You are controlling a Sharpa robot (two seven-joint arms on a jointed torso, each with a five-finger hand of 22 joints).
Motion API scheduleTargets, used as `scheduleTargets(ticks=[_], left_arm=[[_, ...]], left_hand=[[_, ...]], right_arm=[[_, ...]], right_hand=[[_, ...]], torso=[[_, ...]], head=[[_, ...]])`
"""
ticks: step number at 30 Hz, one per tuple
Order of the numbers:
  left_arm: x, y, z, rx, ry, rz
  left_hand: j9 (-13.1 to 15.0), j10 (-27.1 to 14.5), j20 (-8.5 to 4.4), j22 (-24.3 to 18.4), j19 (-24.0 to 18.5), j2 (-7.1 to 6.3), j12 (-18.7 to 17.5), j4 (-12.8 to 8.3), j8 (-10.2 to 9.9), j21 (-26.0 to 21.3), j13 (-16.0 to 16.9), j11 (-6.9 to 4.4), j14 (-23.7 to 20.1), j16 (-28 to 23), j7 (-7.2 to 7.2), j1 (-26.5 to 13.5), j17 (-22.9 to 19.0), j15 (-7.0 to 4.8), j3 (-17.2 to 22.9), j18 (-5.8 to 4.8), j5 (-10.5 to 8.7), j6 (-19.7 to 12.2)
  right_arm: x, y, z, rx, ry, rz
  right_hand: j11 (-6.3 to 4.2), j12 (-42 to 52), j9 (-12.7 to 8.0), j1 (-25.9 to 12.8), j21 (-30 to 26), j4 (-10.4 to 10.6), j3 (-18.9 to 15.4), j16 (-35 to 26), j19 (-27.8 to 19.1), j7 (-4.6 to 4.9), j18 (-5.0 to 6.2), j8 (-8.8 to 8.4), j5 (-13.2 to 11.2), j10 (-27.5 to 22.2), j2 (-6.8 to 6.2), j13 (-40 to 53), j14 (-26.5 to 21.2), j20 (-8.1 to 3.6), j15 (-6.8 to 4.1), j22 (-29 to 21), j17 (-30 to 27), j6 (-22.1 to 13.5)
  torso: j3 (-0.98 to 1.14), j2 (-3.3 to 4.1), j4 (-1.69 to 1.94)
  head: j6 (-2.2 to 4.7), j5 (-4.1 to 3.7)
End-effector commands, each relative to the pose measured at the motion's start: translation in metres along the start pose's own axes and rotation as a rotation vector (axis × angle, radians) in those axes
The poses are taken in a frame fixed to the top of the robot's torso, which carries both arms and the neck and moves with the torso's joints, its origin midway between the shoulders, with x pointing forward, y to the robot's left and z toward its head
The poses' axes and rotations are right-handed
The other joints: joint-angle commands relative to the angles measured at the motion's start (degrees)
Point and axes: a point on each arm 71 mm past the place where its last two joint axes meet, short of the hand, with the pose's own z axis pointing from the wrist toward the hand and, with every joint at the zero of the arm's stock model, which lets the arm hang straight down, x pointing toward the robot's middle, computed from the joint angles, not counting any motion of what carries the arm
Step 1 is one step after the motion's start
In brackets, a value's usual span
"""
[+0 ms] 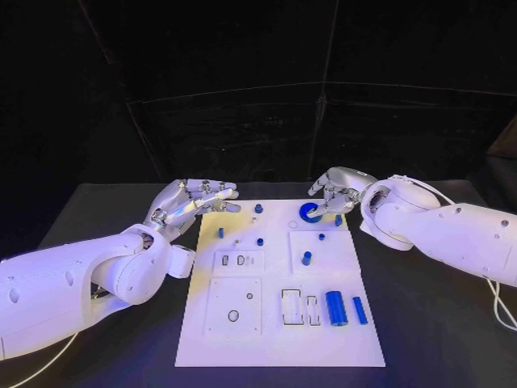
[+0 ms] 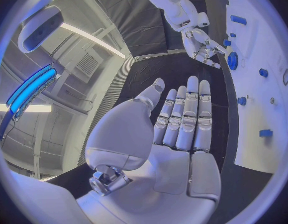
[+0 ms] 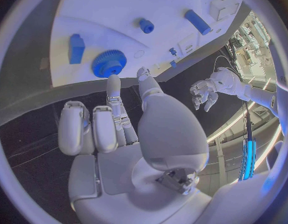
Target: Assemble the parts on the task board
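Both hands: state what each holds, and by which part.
Nothing is held. The left hand is flat and bare beside the board. The right hand hovers by the gear, empty.

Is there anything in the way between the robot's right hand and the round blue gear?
Nothing visible blocks it. The right hand hovers at the far edge of the task board, right beside the blue gear. In the right wrist view its fingers reach toward the gear with just bare white board between them.
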Motion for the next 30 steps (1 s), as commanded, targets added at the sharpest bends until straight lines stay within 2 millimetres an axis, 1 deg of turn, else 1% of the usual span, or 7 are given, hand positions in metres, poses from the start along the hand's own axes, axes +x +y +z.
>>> scheduleTargets(ticks=[1, 4, 7, 9, 16, 25, 30], left_arm=[[0.000, -0.001, 0.001, 0.009, 0.011, -0.010], [0.000, -0.001, 0.002, 0.008, 0.012, -0.011], [0.000, 0.000, 0.002, 0.008, 0.011, -0.010], [0.000, 0.000, 0.002, 0.007, 0.011, -0.010], [-0.001, 0.001, 0.003, 0.006, 0.010, -0.009], [-0.001, 0.001, 0.004, 0.004, 0.009, -0.008], [-0.001, 0.001, 0.004, 0.003, 0.009, -0.008]], left_hand=[[0.01, 0.50, 0.27, -0.09, 0.00, 0.14, -0.20, -0.09, -0.13, -0.30, 0.01, -0.02, 0.30, -0.23, 0.00, -0.44, 0.10, -0.02, 0.27, 0.84, 0.11, 0.33], [0.01, 0.50, 0.27, -0.09, 0.00, 0.14, -0.20, -0.09, -0.13, -0.30, 0.01, -0.02, 0.30, -0.23, 0.00, -0.44, 0.10, -0.02, 0.27, 0.84, 0.11, 0.33], [0.01, 0.50, 0.27, -0.09, 0.00, 0.14, -0.20, -0.09, -0.13, -0.30, 0.01, -0.02, 0.30, -0.23, 0.00, -0.44, 0.10, -0.02, 0.27, 0.84, 0.11, 0.33], [0.01, 0.50, 0.27, -0.09, 0.00, 0.14, -0.20, -0.09, -0.13, -0.30, 0.01, -0.02, 0.30, -0.23, 0.00, -0.44, 0.10, -0.02, 0.27, 0.84, 0.11, 0.33], [0.01, 0.57, 0.26, -0.12, 0.02, 0.13, -0.23, -0.13, -0.14, -0.32, 0.00, -0.04, 0.33, -0.31, -0.02, -0.46, 0.12, -0.04, 0.33, 0.85, 0.11, 0.39], [0.01, 0.57, 0.26, -0.12, 0.02, 0.13, -0.23, -0.13, -0.14, -0.32, 0.00, -0.04, 0.33, -0.31, -0.02, -0.46, 0.12, -0.04, 0.33, 0.85, 0.11, 0.39], [0.01, 0.57, 0.26, -0.12, 0.02, 0.13, -0.23, -0.13, -0.14, -0.32, 0.00, -0.04, 0.33, -0.31, -0.02, -0.46, 0.12, -0.04, 0.33, 0.85, 0.11, 0.39]], right_arm=[[0.002, -0.004, -0.001, 0.039, 0.062, 0.053], [0.003, -0.009, 0.000, 0.052, 0.079, 0.032], [0.004, -0.010, 0.002, 0.060, 0.090, 0.013], [0.004, -0.011, 0.004, 0.064, 0.096, 0.001], [0.008, -0.010, 0.008, 0.075, 0.120, -0.024], [0.012, -0.006, 0.013, 0.091, 0.156, -0.060], [0.014, -0.003, 0.015, 0.101, 0.157, -0.076]], right_hand=[[0.18, 10.44, 0.04, 1.89, 0.58, 1.46, -2.03, 1.41, 0.79, 0.03, -1.22, 0.58, 0.99, -0.33, 0.87, 11.26, 2.18, 0.04, 0.28, 1.06, 2.65, -0.78], [0.47, 19.36, 0.03, 3.73, 1.06, 2.71, -3.78, 2.69, 1.33, 0.32, -1.43, 1.35, 2.25, -0.06, 1.94, 21.25, 2.41, 0.41, 0.56, 2.09, 5.23, -1.36], [0.55, 23.87, 0.01, 5.15, 1.57, 2.75, -4.08, 3.49, 2.06, 0.38, -1.68, 1.66, 3.92, 1.36, 2.59, 26.44, 2.66, 0.55, 0.58, 3.27, 7.05, -1.66], [0.60, 27.15, 0.01, 5.77, 2.07, 2.90, -4.49, 4.14, 2.76, 0.44, -1.92, 2.02, 4.79, 2.50, 3.01, 30.22, 2.88, 0.63, 0.67, 4.39, 8.45, -1.76], [0.65, 32.47, 0.07, 7.19, 2.65, 2.77, -4.71, 4.93, 3.54, 0.41, -2.18, 2.84, 5.44, 4.79, 4.11, 36.56, 3.08, 0.75, 0.74, 5.68, 10.19, -1.43], [0.77, 36.16, -0.01, 7.52, 3.04, 2.77, -5.15, 5.55, 4.07, 0.51, -2.37, 3.19, 5.23, 6.60, 4.66, 41.07, 3.27, 0.87, 0.88, 6.60, 11.68, -1.53], [0.86, 37.69, -0.03, 7.47, 3.36, 2.89, -5.35, 6.03, 4.57, 0.58, -2.54, 3.35, 5.08, 7.44, 5.00, 42.96, 3.47, 0.95, 0.96, 7.38, 12.92, -1.52]], torso=[[-0.03, 0.12, -0.06], [0.03, 0.16, 0.08], [0.06, 0.15, 0.14], [-0.03, 0.08, 0.18], [-0.05, 0.13, 0.22], [-0.06, 0.14, 0.12], [-0.09, 0.13, 0.24]], head=[[0.18, -0.28], [0.01, -0.34], [-0.10, -0.39], [-0.12, -0.44], [-0.24, -0.28], [-0.47, -0.19], [-0.59, -0.30]])
